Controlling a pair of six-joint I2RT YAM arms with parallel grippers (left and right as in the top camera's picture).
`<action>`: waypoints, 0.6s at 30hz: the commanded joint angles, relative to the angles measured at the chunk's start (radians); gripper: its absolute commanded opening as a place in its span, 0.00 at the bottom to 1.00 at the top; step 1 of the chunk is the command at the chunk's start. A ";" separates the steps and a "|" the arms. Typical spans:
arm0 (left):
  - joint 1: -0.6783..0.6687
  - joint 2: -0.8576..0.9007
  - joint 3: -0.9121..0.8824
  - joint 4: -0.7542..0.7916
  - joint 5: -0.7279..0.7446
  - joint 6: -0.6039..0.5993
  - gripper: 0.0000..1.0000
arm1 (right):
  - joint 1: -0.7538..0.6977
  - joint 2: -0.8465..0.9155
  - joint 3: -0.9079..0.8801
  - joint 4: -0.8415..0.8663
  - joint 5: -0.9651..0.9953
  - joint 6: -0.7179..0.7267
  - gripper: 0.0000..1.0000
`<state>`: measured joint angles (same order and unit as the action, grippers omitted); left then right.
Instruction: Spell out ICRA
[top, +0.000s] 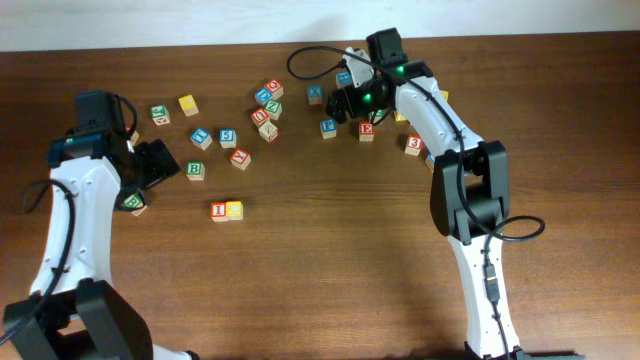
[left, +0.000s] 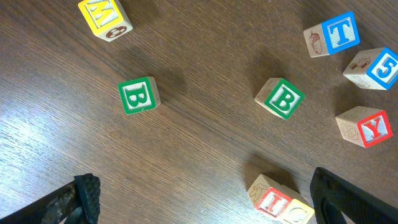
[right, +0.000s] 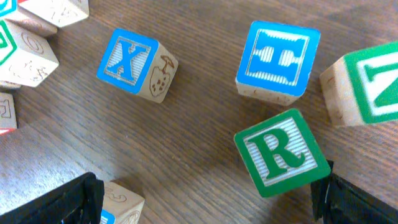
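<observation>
The red I block (top: 219, 211) and yellow block (top: 235, 210) sit touching, lower left of centre overhead, starting the word. The right gripper (right: 208, 202), spread wide, hangs over the green R block (right: 281, 152), probably next; the left gripper (left: 205, 205) is spread, empty.

A: Overhead stares down at a slant from far up, desk (top: 330, 260) running out of frame at the sides.
B: Both wrist views hover close, facing down; left shares the "I" cube (left: 272, 202) with overhead.
</observation>
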<state>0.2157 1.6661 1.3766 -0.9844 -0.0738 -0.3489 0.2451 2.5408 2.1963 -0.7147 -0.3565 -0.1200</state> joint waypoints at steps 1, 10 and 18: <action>0.003 -0.003 0.002 -0.001 0.007 -0.006 0.99 | 0.010 0.007 0.014 0.001 -0.013 -0.014 0.98; 0.003 -0.003 0.002 -0.001 0.007 -0.006 0.99 | 0.010 0.007 0.014 0.098 0.028 -0.067 0.98; 0.003 -0.003 0.002 -0.001 0.007 -0.006 0.99 | 0.016 0.007 0.014 0.069 0.027 -0.067 0.99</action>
<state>0.2157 1.6661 1.3766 -0.9844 -0.0738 -0.3489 0.2451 2.5408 2.1963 -0.6281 -0.3378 -0.1764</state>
